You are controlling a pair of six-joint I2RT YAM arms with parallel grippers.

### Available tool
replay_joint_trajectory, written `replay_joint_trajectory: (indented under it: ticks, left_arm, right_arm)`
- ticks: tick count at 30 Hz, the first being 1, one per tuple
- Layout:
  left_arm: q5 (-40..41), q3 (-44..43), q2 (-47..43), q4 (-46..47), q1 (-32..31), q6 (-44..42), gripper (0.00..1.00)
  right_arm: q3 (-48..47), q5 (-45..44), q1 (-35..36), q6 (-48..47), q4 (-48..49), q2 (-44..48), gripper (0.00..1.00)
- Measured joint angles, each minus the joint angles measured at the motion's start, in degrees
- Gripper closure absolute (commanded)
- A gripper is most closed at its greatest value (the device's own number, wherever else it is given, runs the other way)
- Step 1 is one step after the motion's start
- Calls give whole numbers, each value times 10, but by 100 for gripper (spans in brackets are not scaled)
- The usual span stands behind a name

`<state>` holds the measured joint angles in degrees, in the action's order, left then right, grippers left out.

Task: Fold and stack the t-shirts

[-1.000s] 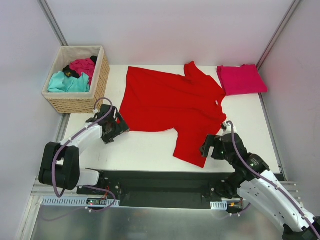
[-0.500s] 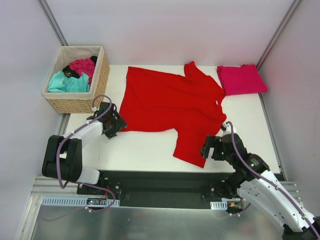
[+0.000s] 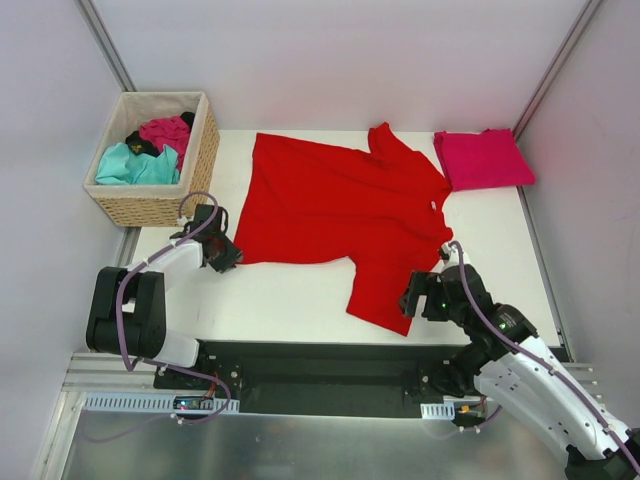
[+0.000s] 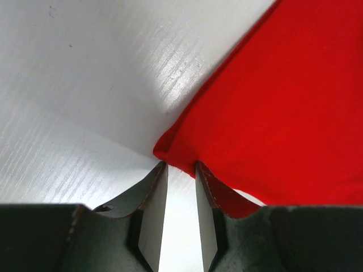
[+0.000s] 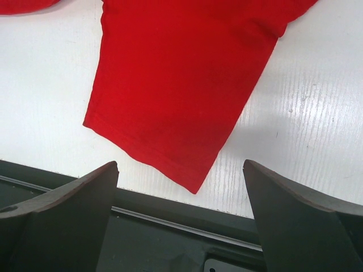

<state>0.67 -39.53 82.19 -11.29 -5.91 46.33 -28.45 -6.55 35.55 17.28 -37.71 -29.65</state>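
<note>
A bright red t-shirt lies spread flat on the white table, one sleeve pointing at the near edge. My left gripper is at the shirt's near-left corner. Its jaws stand narrowly apart with bare table showing between them; the hem lies across the tips and over the right finger. My right gripper hovers wide open just short of the sleeve's end, touching nothing. A folded pinkish crimson t-shirt lies at the far right.
A wicker basket stands off the table's far-left corner, holding teal, magenta and black shirts. A dark rail runs along the near edge under the right gripper. Grey walls close in both sides.
My left gripper has slid up to the red shirt's near-left corner and its jaws have narrowed from wide open. The right arm has barely shifted.
</note>
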Motion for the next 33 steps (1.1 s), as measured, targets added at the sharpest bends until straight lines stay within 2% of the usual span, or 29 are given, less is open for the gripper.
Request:
replay_joint_trajectory:
  ticks: [4,5,6,19,27,33]
  left_arm:
    - [1,2,0,1,5,6,80]
    - [1,2,0,2,7,7,93]
    - [1,3,0,2,8,8,100]
    - [13,23,-12,26,19,13,100]
    - [4,40,-26,42,19,13,100]
    - [-2,45,-32,43,19,13,100]
  right_arm:
    - [0,4,0,0,0,0,4]
    - [0,5,0,0,0,0,4]
    - [0,6,0,0,0,0,4]
    - [7,21,0,13,-7,22,4]
    - [75,48,0,54,-19,53,1]
    - [109,75,0,92,-24,59,8]
